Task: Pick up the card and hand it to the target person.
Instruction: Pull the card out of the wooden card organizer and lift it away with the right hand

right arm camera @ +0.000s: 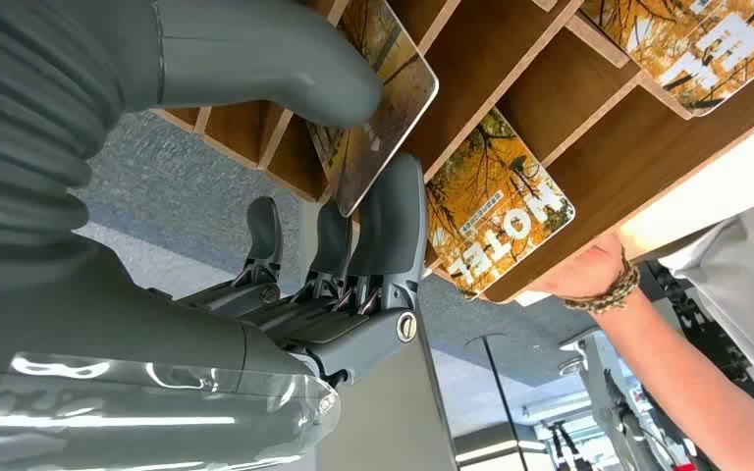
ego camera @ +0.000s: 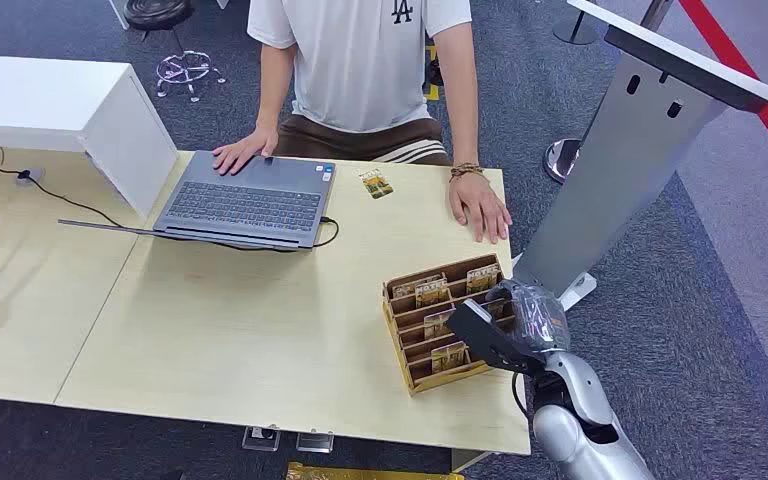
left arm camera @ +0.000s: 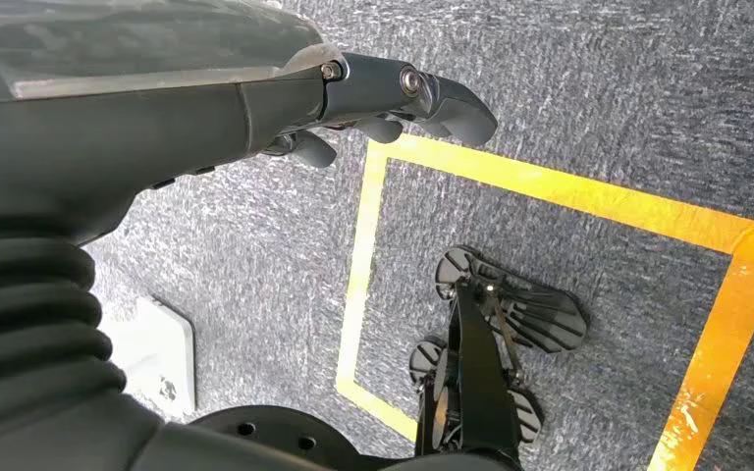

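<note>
A wooden card rack stands near the table's front right corner, with several autumn-print hotel cards in its slots. My right hand is at the rack's right end. In the right wrist view its thumb lies on one face of a card and its fingers press the other face, pinching the card, which still sits partly in its slot. Another card sits in the neighbouring slot. The person sits across the table, one hand flat on it. My left hand hangs over the floor, holding nothing.
A loose card lies on the table in front of the person. An open laptop with a cable is at the back left, beside a white box. A grey stand rises just right of the table.
</note>
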Robot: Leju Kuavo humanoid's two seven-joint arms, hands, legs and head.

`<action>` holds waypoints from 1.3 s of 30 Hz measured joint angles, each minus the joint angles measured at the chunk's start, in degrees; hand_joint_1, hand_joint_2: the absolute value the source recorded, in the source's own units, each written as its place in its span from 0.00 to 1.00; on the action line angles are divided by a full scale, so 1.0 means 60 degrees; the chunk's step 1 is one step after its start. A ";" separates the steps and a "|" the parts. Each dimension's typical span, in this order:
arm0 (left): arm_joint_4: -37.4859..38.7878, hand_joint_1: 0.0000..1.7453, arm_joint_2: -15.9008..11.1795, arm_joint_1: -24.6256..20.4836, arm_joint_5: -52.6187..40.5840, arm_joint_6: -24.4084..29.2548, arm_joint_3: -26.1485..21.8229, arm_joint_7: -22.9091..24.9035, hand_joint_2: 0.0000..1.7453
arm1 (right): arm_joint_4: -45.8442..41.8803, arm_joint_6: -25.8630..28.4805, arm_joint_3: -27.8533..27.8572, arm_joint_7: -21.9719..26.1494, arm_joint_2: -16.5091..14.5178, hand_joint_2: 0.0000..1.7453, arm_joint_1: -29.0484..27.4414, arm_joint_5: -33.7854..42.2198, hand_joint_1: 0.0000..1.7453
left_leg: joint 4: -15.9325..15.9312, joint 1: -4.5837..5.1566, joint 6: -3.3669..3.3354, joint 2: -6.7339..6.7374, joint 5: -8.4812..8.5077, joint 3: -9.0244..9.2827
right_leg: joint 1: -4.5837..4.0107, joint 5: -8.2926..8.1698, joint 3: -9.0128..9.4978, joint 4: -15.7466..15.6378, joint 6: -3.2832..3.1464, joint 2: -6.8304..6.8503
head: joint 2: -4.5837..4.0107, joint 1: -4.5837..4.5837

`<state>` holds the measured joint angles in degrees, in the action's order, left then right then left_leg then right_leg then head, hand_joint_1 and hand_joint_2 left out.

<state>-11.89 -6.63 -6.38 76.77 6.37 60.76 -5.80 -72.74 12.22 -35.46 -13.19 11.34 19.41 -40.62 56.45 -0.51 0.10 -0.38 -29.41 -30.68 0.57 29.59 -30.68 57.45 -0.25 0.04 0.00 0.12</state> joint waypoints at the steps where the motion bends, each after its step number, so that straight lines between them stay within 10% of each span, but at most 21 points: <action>1: 0.0000 0.00 0.0001 0.0000 0.0004 0.0005 0.0000 0.0001 1.00 | 0.0000 0.0000 -0.0005 0.0003 0.0000 1.00 0.0004 0.0005 0.57 | 0.0000 0.0000 0.0000 0.0000 0.0000 0.0000 | 0.0000 0.0000 0.0000 0.0000 0.0000 0.0000 | 0.0000 -0.0002; 21: 0.0000 0.00 0.0001 0.0001 -0.0058 0.0066 0.0000 0.0070 1.00 | 0.0011 -0.0004 -0.0035 0.0035 0.0000 1.00 0.0053 0.0091 0.63 | 0.0000 0.0000 0.0000 0.0000 0.0000 0.0000 | 0.0000 0.0000 0.0000 0.0000 0.0000 0.0000 | -0.0002 -0.0005; 25: 0.0000 0.00 0.0002 0.0001 -0.0098 0.0061 0.0000 0.0061 0.00 | 0.0011 -0.0005 -0.0035 0.0030 0.0000 1.00 0.0064 0.0096 0.61 | 0.0000 0.0000 0.0000 0.0000 0.0000 0.0001 | 0.0000 0.0000 0.0000 0.0000 0.0000 0.0000 | 0.0000 -0.0005; 39: 0.0000 0.00 0.0002 0.0001 -0.0079 0.0095 0.0000 0.0060 0.00 | 0.0011 -0.0017 -0.0036 0.0027 0.0000 1.00 0.0072 0.0157 0.76 | 0.0000 0.0000 0.0000 0.0000 0.0000 0.0001 | 0.0000 0.0000 0.0000 0.0000 0.0000 0.0000 | -0.0001 -0.0005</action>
<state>-11.89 -6.62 -6.37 76.30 6.94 60.76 -5.44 -72.67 12.11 -35.68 -13.03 11.34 19.84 -39.68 56.45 -0.51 0.10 -0.38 -29.41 -30.68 0.57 29.59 -30.68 57.45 -0.25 0.04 -0.01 0.09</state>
